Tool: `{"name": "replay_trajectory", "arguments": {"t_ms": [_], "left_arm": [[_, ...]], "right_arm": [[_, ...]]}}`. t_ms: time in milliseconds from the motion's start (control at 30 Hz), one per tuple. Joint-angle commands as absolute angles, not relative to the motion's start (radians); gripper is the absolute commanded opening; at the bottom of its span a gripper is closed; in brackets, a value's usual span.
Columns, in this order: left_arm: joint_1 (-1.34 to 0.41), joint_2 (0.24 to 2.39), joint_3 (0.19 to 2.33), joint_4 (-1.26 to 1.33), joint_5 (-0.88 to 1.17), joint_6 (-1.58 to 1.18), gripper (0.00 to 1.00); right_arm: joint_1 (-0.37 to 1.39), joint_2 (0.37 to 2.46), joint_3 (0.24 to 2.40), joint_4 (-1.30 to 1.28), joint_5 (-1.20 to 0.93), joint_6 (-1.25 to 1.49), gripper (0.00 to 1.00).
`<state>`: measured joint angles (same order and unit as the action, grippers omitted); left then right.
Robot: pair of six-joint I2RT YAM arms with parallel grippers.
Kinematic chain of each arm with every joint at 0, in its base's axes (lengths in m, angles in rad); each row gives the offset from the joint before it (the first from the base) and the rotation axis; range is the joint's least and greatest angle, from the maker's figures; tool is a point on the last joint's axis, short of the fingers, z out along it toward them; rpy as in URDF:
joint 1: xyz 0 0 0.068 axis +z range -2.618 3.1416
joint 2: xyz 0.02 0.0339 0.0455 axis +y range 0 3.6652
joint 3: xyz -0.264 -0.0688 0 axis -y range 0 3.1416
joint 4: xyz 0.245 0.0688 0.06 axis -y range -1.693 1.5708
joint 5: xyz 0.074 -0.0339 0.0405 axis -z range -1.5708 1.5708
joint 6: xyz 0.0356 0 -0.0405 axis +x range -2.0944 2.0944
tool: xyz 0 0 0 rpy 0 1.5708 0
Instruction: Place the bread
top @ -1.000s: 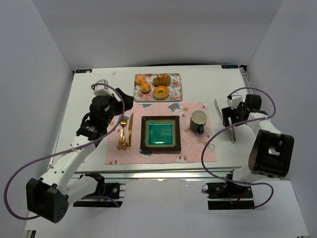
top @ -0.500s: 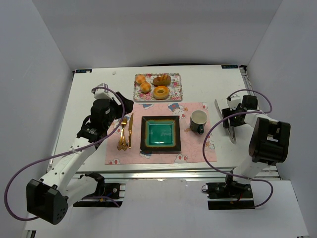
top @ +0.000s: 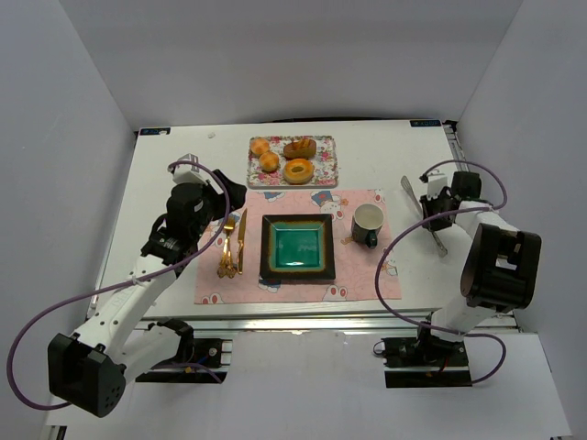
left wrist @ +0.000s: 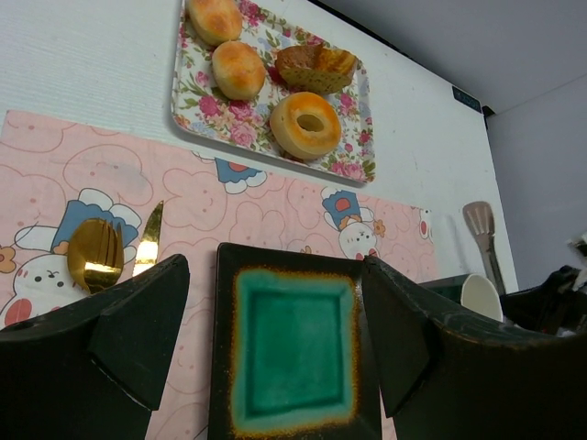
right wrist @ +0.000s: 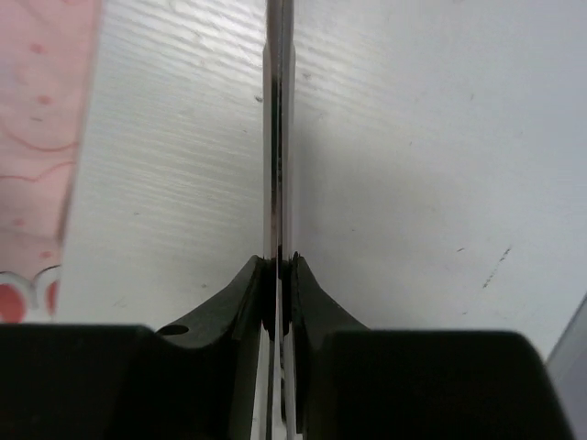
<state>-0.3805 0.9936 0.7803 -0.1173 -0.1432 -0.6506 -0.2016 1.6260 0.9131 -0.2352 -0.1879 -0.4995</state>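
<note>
The bread (top: pixel 300 148) (left wrist: pixel 316 69), a dark golden-brown oval roll, lies on the floral tray (top: pixel 328 163) (left wrist: pixel 196 103) at the back beside two round buns and a doughnut (top: pixel 298 170). My left gripper (top: pixel 228 191) (left wrist: pixel 275 275) hangs open over the left part of the pink mat, with nothing between its fingers, and faces the green plate (top: pixel 296 221) (left wrist: pixel 225 348). At the right, on the white table, my right gripper (top: pixel 437 205) (right wrist: pixel 279 266) is shut on metal tongs (top: pixel 407 189) (right wrist: pixel 279 110), pressing their two arms together.
A pink placemat (top: pixel 358 275) carries the plate, a gold fork (top: pixel 226 249) and knife (top: pixel 241 240) on its left, and a dark cup (top: pixel 368 223) (left wrist: pixel 481 293) on its right. The grey walls stand close on both sides.
My right gripper has closed on the tongs, squeezing their spread arms together, and the wrist has swung a little toward the back. The left arm has barely moved.
</note>
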Motion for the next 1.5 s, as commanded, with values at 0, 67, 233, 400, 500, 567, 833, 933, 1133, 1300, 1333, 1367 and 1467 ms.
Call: {"name": "replay_trajectory", "arguments": {"t_ms": [0,67,233,400,500,567,833,933,1133,1300,1333,1367,1467], "left_arm": [[-0.376,0.976,0.813,-0.123,-0.153,-0.643,0.85],[-0.376,0.976,0.813,-0.121,-0.155,-0.644,0.85],[-0.376,0.974,0.808,-0.114,-0.155,-0.649,0.85],[-0.376,0.968,0.810,-0.118,-0.161,-0.649,0.85],[-0.376,0.959,0.804,-0.121,-0.166,-0.649,0.86],[-0.376,0.953,0.801,-0.121,-0.169,-0.649,0.86],[-0.376,0.939,0.778,-0.120,-0.184,-0.657,0.86],[-0.376,0.940,0.775,-0.121,-0.186,-0.655,0.86],[-0.376,0.951,0.775,-0.123,-0.196,-0.652,0.86],[-0.376,0.957,0.770,-0.115,-0.202,-0.655,0.86],[-0.376,0.956,0.770,-0.112,-0.206,-0.655,0.86],[-0.376,0.959,0.770,-0.110,-0.209,-0.655,0.86],[-0.376,0.962,0.772,-0.112,-0.216,-0.653,0.86]], "right_arm": [[-0.204,1.534,1.093,-0.350,-0.371,-0.573,0.13],[-0.189,1.532,1.170,-0.411,-0.463,-0.603,0.17],[-0.092,1.532,1.351,-0.456,-0.514,-0.637,0.33],[0.030,1.598,1.492,-0.489,-0.483,-0.657,0.40],[0.093,1.641,1.564,-0.485,-0.456,-0.679,0.42],[0.135,1.670,1.627,-0.501,-0.434,-0.702,0.43],[0.262,1.834,1.776,-0.522,-0.316,-0.877,0.42],[0.297,1.899,1.827,-0.515,-0.255,-0.975,0.42],[0.327,2.025,1.957,-0.555,-0.201,-1.092,0.42],[0.341,2.051,1.957,-0.540,-0.192,-1.147,0.43],[0.344,2.052,1.959,-0.540,-0.192,-1.150,0.43],[0.344,2.054,1.956,-0.537,-0.190,-1.152,0.43],[0.347,2.051,1.945,-0.522,-0.193,-1.155,0.44]]}}
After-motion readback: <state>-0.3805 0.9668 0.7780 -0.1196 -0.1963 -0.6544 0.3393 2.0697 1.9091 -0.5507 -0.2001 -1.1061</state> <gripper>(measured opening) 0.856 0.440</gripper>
